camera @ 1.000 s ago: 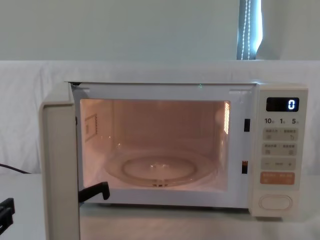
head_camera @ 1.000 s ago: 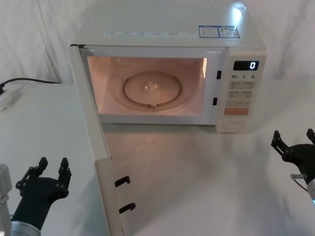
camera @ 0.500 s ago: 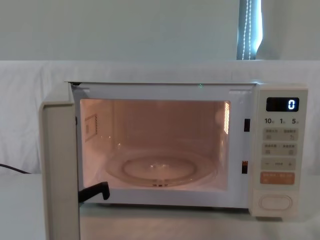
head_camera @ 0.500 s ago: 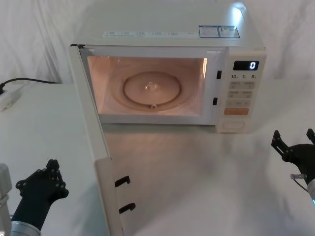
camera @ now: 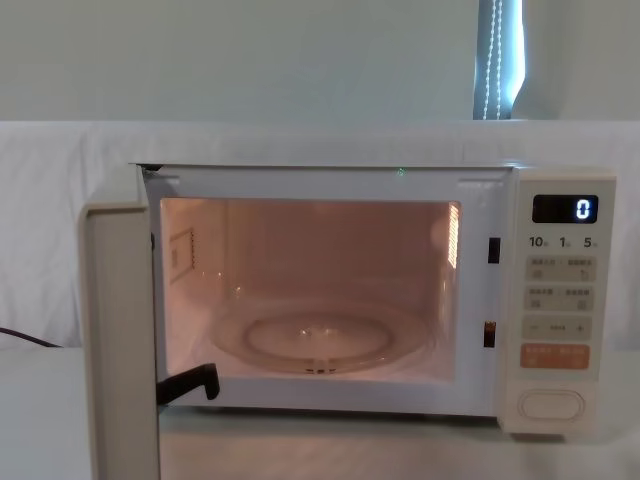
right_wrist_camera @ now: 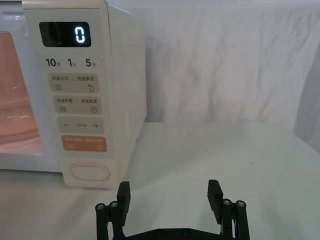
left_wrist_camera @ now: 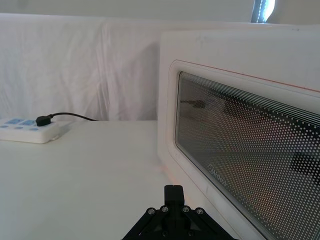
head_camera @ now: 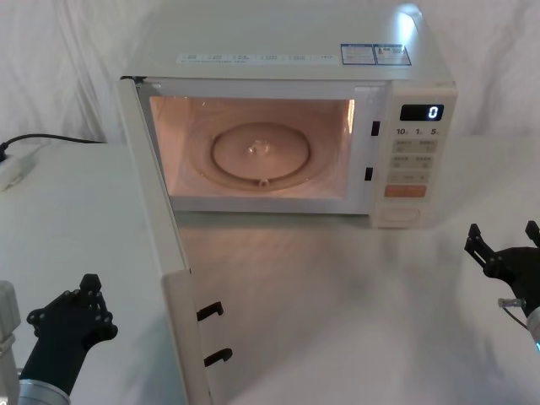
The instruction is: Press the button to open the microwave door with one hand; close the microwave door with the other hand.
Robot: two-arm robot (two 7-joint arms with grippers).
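The microwave door (head_camera: 173, 278) stands swung wide open toward me, its edge (camera: 120, 340) facing the chest view and its dark window (left_wrist_camera: 250, 165) seen in the left wrist view. The lit cavity shows the glass turntable (head_camera: 261, 152). The cream pill-shaped button (right_wrist_camera: 91, 173) sits lowest on the panel (head_camera: 397, 216) (camera: 550, 404). My left gripper (head_camera: 89, 287) (left_wrist_camera: 173, 192) is shut, low on the table to the left of the door's outer face, apart from it. My right gripper (head_camera: 503, 239) (right_wrist_camera: 169, 192) is open at the near right, in front of the panel, holding nothing.
A white power strip (left_wrist_camera: 27, 131) with a black cable (head_camera: 51, 137) lies at the far left of the table. White cloth hangs behind. Bare table lies between the open door and my right gripper.
My left gripper's fingers have closed together. The door, the microwave and my right arm have not moved.
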